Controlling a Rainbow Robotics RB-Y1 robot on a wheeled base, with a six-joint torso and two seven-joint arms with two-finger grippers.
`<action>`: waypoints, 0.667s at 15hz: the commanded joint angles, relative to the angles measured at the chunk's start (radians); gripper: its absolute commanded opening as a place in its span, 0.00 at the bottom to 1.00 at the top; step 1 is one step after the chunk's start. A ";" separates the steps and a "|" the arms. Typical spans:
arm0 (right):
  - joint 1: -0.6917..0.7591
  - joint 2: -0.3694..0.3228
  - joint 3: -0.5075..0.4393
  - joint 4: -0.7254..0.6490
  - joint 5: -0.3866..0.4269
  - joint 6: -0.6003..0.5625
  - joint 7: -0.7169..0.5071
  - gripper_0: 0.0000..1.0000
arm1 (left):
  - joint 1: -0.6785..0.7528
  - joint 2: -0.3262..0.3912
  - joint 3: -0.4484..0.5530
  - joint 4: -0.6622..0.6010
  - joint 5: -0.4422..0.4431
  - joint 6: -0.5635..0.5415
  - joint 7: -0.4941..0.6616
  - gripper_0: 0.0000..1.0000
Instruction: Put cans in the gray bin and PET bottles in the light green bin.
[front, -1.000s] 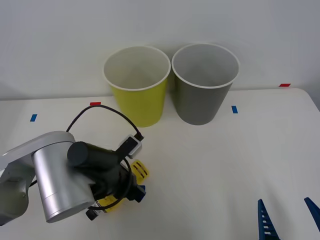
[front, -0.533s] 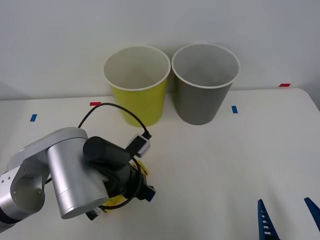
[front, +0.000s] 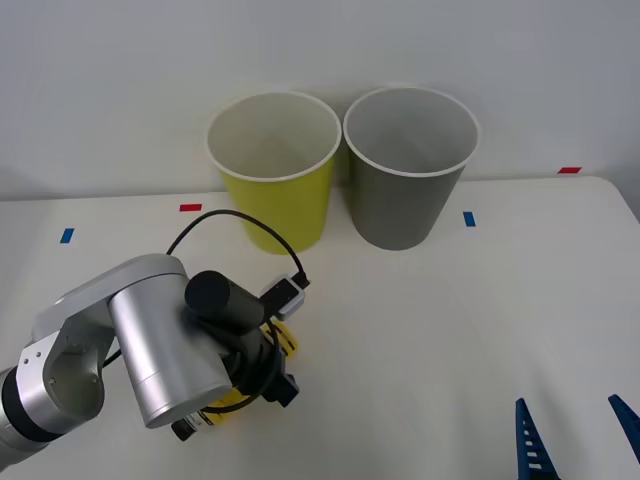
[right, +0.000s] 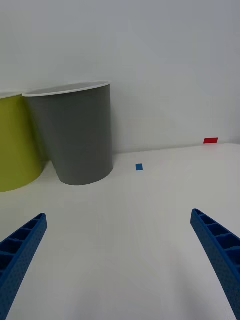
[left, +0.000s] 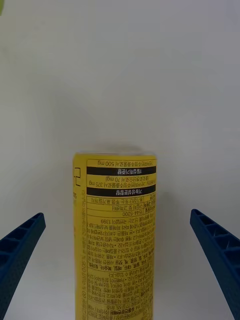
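Note:
A slim PET bottle with a yellow label and dark print lies on the white table, partly covered by my left arm; its yellow body shows beside the wrist. My left gripper is open, one blue finger on each side of the bottle and neither touching it. The light green bin and the gray bin stand side by side at the back. My right gripper waits open low at the near right, nothing in it. The cans are out of view.
Small red and blue tape marks dot the table around the bins. A black cable loops from the left wrist. Bare table stretches between the bins and my right gripper; the gray bin is ahead of it.
My left arm has shifted right and a little forward over the bottle. The bottle, the bins and the right gripper have stayed put.

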 joint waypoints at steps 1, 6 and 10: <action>0.000 0.000 0.000 0.000 0.000 0.000 0.000 1.00 | 0.000 -0.021 0.000 0.024 -0.006 0.010 0.008 1.00; 0.000 0.000 0.000 0.000 0.000 0.000 0.000 1.00 | 0.000 -0.056 0.000 0.088 -0.021 0.010 0.008 1.00; 0.000 0.000 0.000 0.000 0.000 0.000 0.000 1.00 | 0.000 -0.076 0.000 0.130 -0.049 0.013 0.000 1.00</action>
